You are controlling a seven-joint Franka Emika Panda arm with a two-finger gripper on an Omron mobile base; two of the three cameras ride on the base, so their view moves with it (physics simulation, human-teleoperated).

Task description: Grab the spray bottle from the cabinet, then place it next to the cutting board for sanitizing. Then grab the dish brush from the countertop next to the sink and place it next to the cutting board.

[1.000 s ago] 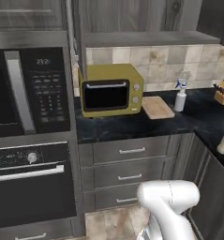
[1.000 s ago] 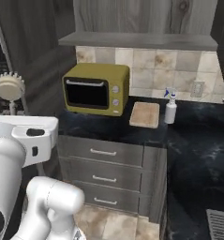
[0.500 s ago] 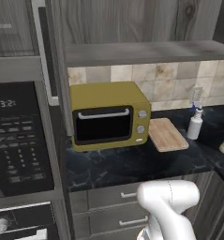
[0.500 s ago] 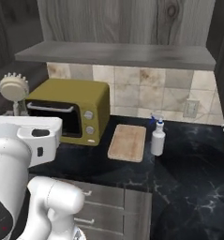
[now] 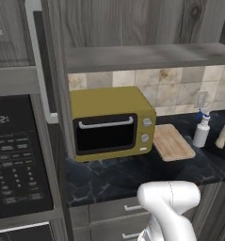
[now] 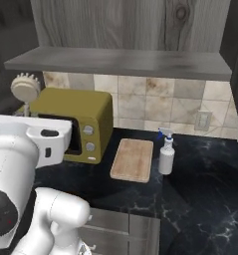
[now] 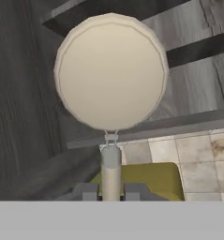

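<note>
In the hand view my gripper (image 7: 111, 191) is shut on the thin handle of the dish brush (image 7: 111, 70), whose round cream head stands up in front of the camera. The brush head (image 6: 25, 88) also pokes up behind my arm at the left of the right base view, above the oven. The spray bottle (image 5: 201, 131) (image 6: 166, 154) stands upright on the black countertop (image 5: 118, 176) (image 6: 200, 199), just right of the tan cutting board (image 5: 172, 142) (image 6: 134, 159). Above them runs the cabinet's grey shelf board (image 5: 147, 56) (image 6: 120, 63).
A yellow toaster oven (image 5: 111, 122) (image 6: 83, 122) sits left of the board. A built-in microwave (image 5: 17, 150) fills the dark cabinet at the far left. In the left base view the brush in my gripper shows right of the bottle. Grey drawers (image 5: 128, 207) lie under the counter.
The whole picture has shifted and grown: the cameras have moved closer to the counter and higher. The brush stays in my gripper; bottle and board have not moved on the counter.
</note>
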